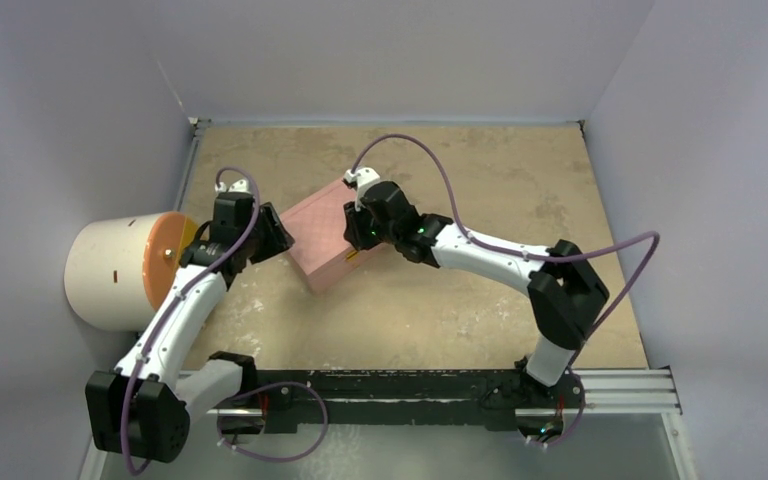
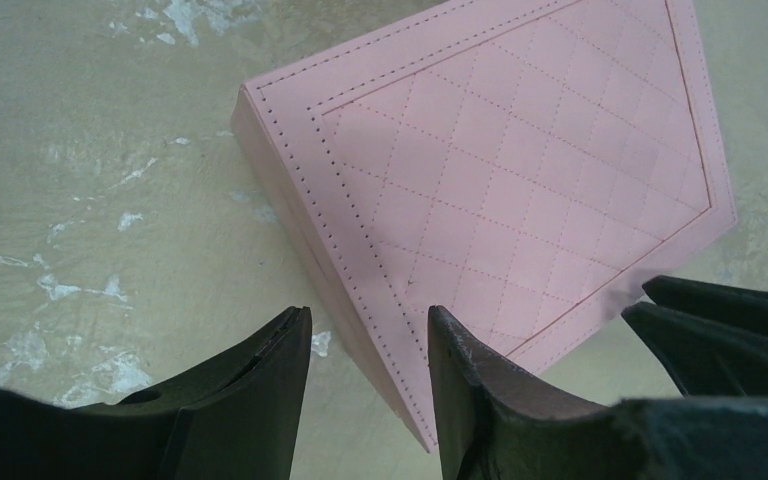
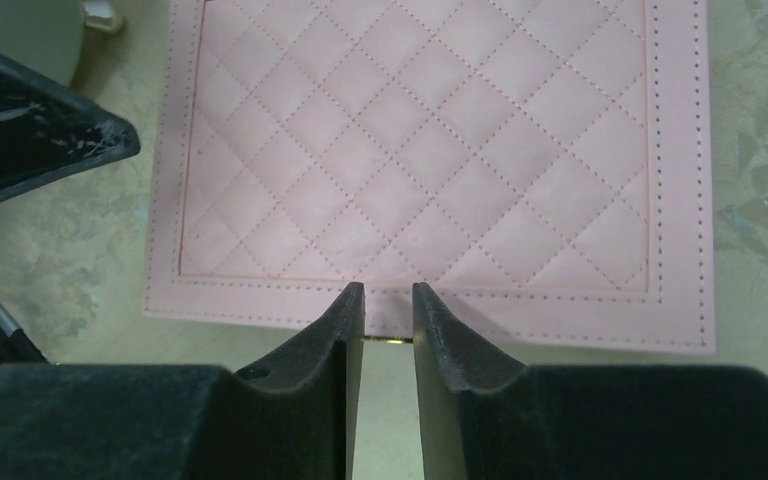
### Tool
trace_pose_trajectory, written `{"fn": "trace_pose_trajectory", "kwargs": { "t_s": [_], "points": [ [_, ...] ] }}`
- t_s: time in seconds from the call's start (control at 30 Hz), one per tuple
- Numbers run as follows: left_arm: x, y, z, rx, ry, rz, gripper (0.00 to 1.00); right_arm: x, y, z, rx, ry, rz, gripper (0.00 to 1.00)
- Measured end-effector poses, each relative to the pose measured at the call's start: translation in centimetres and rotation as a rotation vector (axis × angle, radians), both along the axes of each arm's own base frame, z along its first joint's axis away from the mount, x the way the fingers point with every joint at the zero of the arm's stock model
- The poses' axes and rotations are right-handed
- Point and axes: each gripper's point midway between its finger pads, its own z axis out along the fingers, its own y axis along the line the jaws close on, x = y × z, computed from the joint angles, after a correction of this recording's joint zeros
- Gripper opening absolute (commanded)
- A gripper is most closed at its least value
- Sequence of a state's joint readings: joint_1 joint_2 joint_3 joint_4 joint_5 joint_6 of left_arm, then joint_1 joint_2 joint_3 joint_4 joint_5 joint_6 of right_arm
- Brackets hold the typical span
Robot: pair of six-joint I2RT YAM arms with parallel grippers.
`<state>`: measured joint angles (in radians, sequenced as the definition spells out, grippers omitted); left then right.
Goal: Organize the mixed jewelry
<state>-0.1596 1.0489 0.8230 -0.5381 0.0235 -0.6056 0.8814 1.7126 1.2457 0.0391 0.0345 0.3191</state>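
Observation:
A closed pink quilted box (image 1: 318, 240) lies tilted on the tan table; it also shows in the left wrist view (image 2: 520, 170) and in the right wrist view (image 3: 420, 140). My left gripper (image 1: 278, 238) (image 2: 370, 315) is open, its jaws straddling the box's near-left corner without touching it. My right gripper (image 1: 360, 235) (image 3: 388, 290) is nearly closed at the box's front edge, its jaws closing around a small gold clasp (image 3: 388, 341) there. The mixed jewelry is out of view; no rings show anywhere.
A white cylinder with an orange face (image 1: 110, 270) lies on its side at the left wall. Grey walls close in the table on three sides. The right fingers (image 2: 720, 325) show in the left wrist view, and the left fingers (image 3: 40, 140) in the right wrist view.

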Motion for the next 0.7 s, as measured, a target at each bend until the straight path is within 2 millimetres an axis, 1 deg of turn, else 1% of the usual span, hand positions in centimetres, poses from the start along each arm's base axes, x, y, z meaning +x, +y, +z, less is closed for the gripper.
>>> {"fn": "trace_pose_trajectory", "kwargs": {
  "t_s": [0.1, 0.27, 0.47, 0.6, 0.7],
  "points": [
    [-0.4, 0.1, 0.0, 0.002, -0.007, -0.003, 0.46, 0.6, 0.6, -0.7, -0.025, 0.009, 0.006, 0.18],
    [-0.5, 0.1, 1.0, 0.004, -0.050, -0.011, 0.46, 0.9, 0.9, -1.2, -0.056, 0.019, 0.014, 0.01],
    [-0.4, 0.0, 1.6, -0.002, -0.077, -0.022, 0.46, 0.3, 1.2, -1.1, -0.069, 0.028, 0.027, 0.00],
    [-0.4, -0.2, 1.7, -0.008, -0.079, -0.029, 0.46, -0.5, 1.5, -1.5, -0.083, 0.039, 0.043, 0.00],
    [-0.4, -0.3, 1.7, -0.011, -0.079, -0.032, 0.46, -0.8, 1.7, -1.8, -0.089, 0.044, 0.049, 0.00]
  ]
}}
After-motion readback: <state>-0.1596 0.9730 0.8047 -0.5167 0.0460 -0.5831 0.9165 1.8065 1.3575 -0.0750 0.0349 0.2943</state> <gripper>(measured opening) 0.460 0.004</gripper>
